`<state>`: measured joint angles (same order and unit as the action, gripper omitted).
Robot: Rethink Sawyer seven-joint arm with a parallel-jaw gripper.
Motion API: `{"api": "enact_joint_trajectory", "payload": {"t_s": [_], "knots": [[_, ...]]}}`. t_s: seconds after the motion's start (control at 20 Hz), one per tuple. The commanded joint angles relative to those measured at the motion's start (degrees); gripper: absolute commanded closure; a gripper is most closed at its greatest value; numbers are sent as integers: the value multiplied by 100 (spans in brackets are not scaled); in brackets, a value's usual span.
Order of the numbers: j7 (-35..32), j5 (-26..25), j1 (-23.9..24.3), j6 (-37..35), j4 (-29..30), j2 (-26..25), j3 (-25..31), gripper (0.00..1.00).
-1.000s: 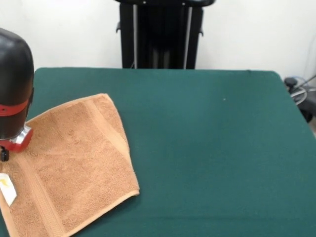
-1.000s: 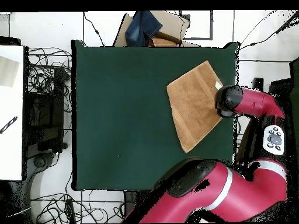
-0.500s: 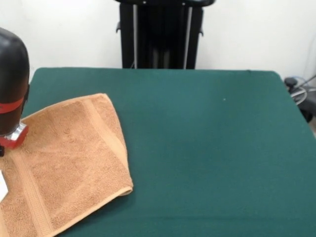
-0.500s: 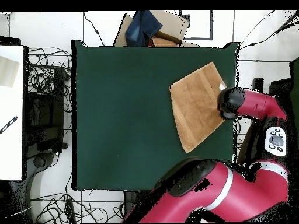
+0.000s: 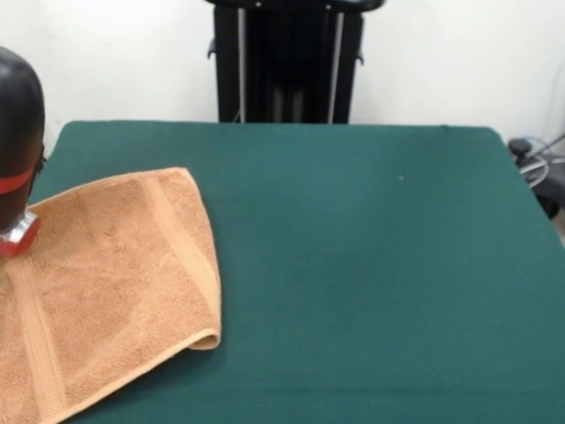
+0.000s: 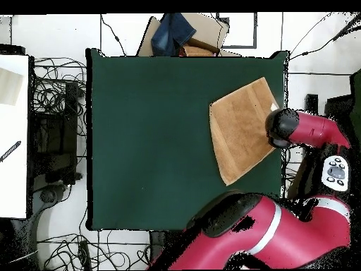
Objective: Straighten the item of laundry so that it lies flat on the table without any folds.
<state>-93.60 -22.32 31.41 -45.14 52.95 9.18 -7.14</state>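
Towel (image 5: 115,283) lies at the left end of the table (image 5: 371,265) in the front view, turned at a slant, with its left part running out of the frame and its near right corner curled up into a small fold. A woven stripe runs just inside its right edge. At the left edge of that view the black and red end of the arm, the gripper (image 5: 13,225), stands over the towel's left border. From overhead the same towel (image 6: 242,128) sits against the table's (image 6: 148,141) right-hand edge, one side reaching to or a little past that edge, and the gripper (image 6: 280,128) is over that side.

The tips are most likely clamped on the cloth. The towel's edge appears to lie between them.

The main risk I see is the towel going off the table. It is already at the very edge, and any pull toward that side would drag more cloth over the rim until it slides down. A second risk is the curled corner: if the cloth is dragged with that corner trailing, the fold could roll under and get pressed in rather than opened. A grip on the border alone might also slip off the thick pile
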Motion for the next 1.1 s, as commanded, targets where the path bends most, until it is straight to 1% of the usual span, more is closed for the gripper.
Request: {"api": "enact_joint_trajectory", "payload": {"t_s": [0.05, 0.35, 0.65, 0.95, 1.1], "knots": [[-1696, 77, -169, 478, 1301, 158, -273, 100], [-1897, 124, -341, 737, 1883, 480, -517, 100], [-1926, 243, -516, 899, 2293, 698, -714, 100], [-1894, 354, -625, 993, 2481, 789, -864, 100], [-1856, 415, -661, 1005, 2474, 773, -910, 100]]}}
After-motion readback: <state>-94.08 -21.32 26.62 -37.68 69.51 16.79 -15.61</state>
